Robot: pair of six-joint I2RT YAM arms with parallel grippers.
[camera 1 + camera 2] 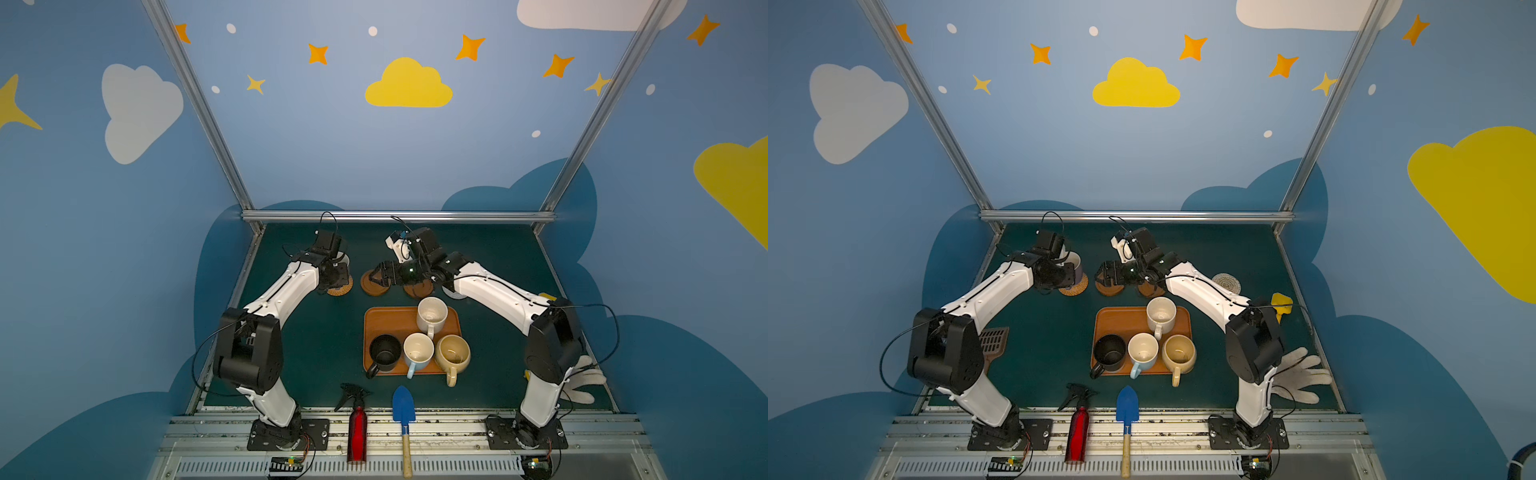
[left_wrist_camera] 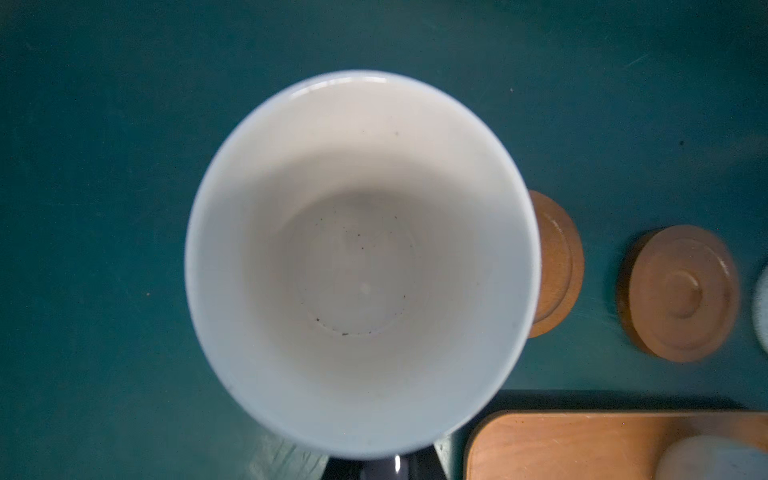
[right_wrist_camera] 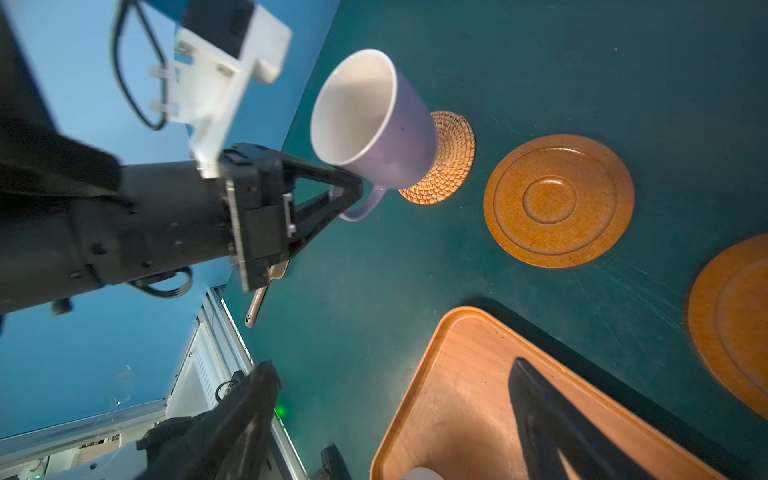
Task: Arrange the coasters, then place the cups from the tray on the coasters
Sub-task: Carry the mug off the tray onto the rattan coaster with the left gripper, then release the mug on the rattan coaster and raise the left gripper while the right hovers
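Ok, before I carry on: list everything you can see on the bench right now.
mugs: 4, cream-white mug, black mug, light blue mug, yellowish-tan mug, on the tray
lilac mug: 1, lilac, tilted at the rattan coaster, contact unclear
rattan coaster: 1, tan, left end of row
wooden coasters: 2, brown, beyond the tray, bare
rope coaster: 1, grey-white, right end of row
tray: 1, orange-brown, centre
spray bottle: 1, red, near edge
trowel: 1, blue, beside the bottle
glove: 1, white, near right
slotted scoop: 1, brown, left
yellow object: 1, far right, partly hidden
left gripper: shut on the lilac mug's handle
right gripper: open, over the wooden coasters
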